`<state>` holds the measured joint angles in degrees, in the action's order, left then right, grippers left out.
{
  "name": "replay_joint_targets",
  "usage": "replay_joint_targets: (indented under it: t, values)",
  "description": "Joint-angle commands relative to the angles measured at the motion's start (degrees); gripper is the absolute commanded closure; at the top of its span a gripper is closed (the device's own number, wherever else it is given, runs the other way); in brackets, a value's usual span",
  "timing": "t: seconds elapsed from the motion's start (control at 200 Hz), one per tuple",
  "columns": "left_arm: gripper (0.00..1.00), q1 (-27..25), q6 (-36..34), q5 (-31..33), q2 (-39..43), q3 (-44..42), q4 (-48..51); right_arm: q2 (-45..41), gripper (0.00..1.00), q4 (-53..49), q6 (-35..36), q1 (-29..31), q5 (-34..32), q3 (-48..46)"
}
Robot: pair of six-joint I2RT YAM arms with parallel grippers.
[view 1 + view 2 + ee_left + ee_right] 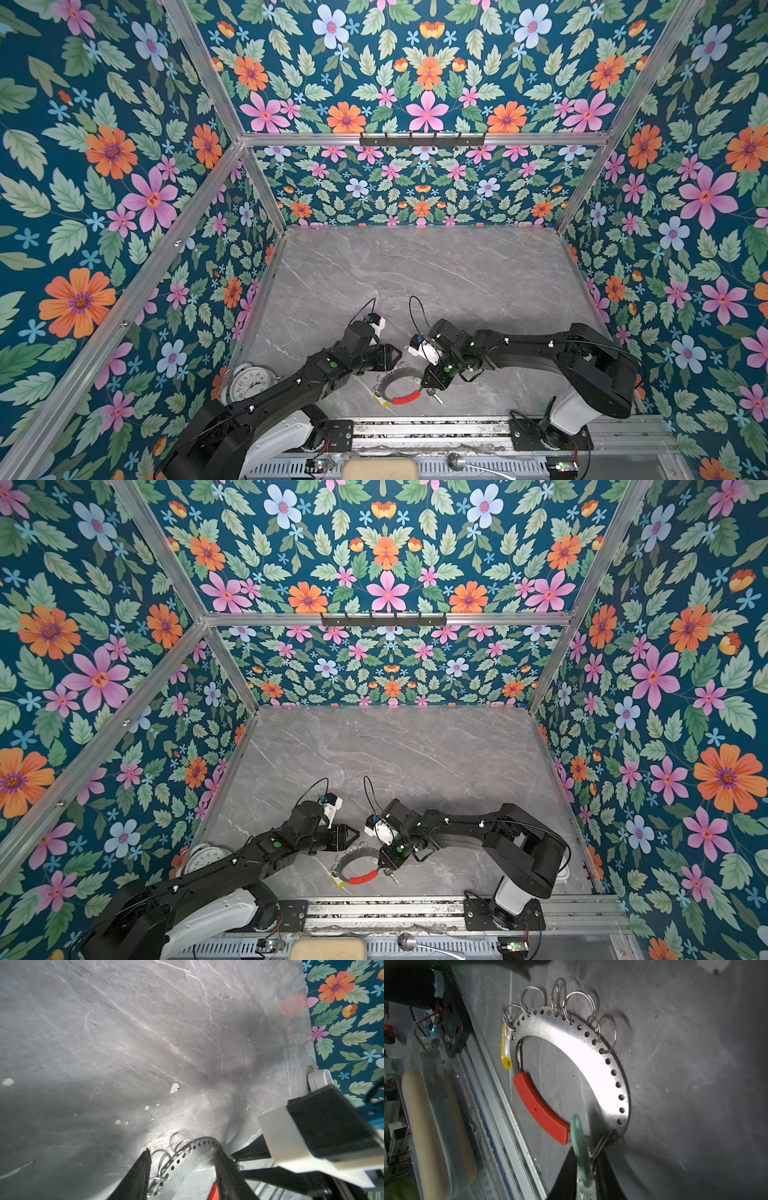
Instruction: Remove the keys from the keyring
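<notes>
The keyring (388, 380) (344, 860) is a grey C-shaped band with a red section (538, 1108), lying near the table's front edge. Split rings (578, 1004) line its outer rim. A key with a yellow tag (505, 1051) (381, 402) hangs at one end. At the other end my right gripper (586, 1167) (430, 384) is shut on a key with a pale green tag (578, 1138), still linked to the band. My left gripper (182, 1149) (397, 363) is half open over the band's far arc (187, 1159), not gripping it.
A white round clock (249, 380) lies at the front left, partly under my left arm. A metal rail (415, 428) runs along the table's front edge, close to the keyring. Floral walls enclose the grey marble table (415, 282) on three sides.
</notes>
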<state>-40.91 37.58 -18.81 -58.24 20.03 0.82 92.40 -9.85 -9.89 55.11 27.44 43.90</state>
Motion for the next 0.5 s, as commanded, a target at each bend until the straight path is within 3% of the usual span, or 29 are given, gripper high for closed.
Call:
replay_joint_targets:
  t: [0.0,0.165,0.495]
  values:
    - [0.47,-0.12,-1.08,-1.12,-0.12,0.76,-1.13,-0.88,0.90,1.99,0.41,0.05,1.22,-0.31]
    - [0.45,-0.29,-1.35,-1.85,0.25,0.89,-1.70,-3.00,0.99,4.77,-1.37,-0.91,2.01,-2.01]
    - [0.38,-2.17,-1.54,-2.86,1.28,0.44,-5.13,-10.54,0.99,7.49,-5.60,-6.39,3.10,-4.88]
